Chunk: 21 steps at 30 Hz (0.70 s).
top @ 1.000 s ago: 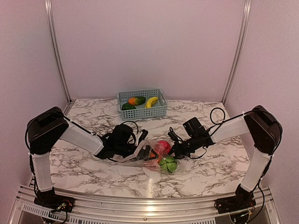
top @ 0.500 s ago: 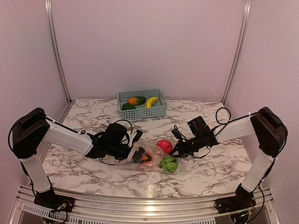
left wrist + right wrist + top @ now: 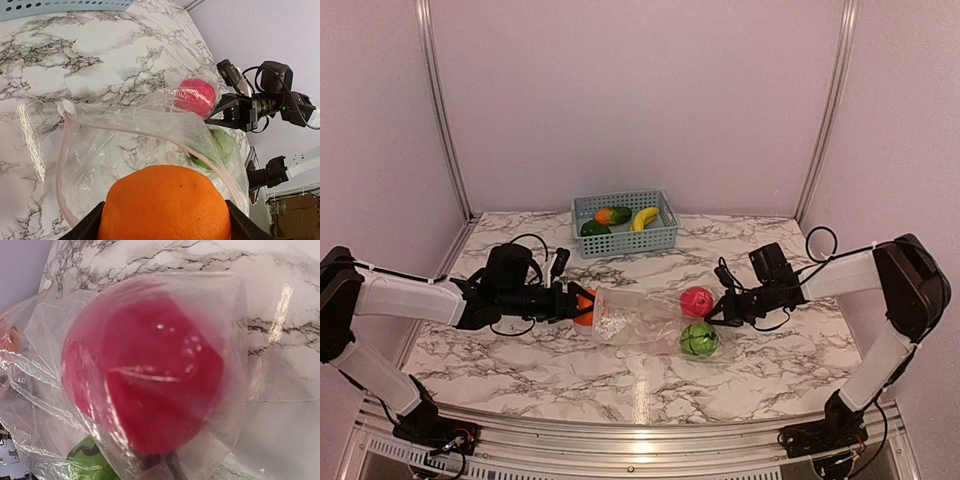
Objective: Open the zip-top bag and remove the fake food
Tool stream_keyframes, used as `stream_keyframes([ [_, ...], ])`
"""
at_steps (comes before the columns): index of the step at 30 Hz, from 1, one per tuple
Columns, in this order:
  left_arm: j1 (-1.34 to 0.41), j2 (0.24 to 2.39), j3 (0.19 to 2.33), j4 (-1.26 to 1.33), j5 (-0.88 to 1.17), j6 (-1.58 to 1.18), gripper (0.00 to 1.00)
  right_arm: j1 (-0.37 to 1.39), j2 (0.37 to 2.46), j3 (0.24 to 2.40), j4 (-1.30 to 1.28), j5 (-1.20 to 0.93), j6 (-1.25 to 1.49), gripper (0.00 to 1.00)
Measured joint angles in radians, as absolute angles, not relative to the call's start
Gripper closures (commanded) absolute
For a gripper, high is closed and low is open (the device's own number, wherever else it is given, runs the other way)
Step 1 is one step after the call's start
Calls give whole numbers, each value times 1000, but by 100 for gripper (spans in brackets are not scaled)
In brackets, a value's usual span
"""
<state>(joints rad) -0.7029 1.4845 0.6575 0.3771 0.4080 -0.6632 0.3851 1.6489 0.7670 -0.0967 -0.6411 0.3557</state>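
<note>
Left hand (image 3: 582, 303) gripping wide; right hand (image 3: 718, 310) seemingly clamped tight.

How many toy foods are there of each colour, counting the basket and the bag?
Red fruit, in the zip-top bag: 1
Light green leafy piece, also bagged: 1
Orange fruit: 1
Dark green pepper: 1
Yellow banana: 1
Orange-and-green piece: 1
Total: 6

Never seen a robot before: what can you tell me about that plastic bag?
The plastic bag is clear, colourless and crinkly, lying stretched sideways on the marble table. Its mouth, rimmed by a pinkish zip strip, gapes open toward the left gripper, which holds an orange just outside. A red fruit and a green piece sit inside at the far end, where the right gripper pinches it.
</note>
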Motion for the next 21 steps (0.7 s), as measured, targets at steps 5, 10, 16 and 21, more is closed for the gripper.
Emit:
stream_keyframes([
  [5,-637,1459,688,422,425,-673,48,381,1650,767,-107,-646,331,100],
  [10,-594,1494,805,423,445,-665,48,364,1659,770,-106,-655,317,100],
  [16,-546,1638,1063,381,397,-628,47,356,1689,796,-114,-672,295,100],
  [21,-538,1806,1346,281,312,-571,46,355,1700,825,-134,-676,273,100],
])
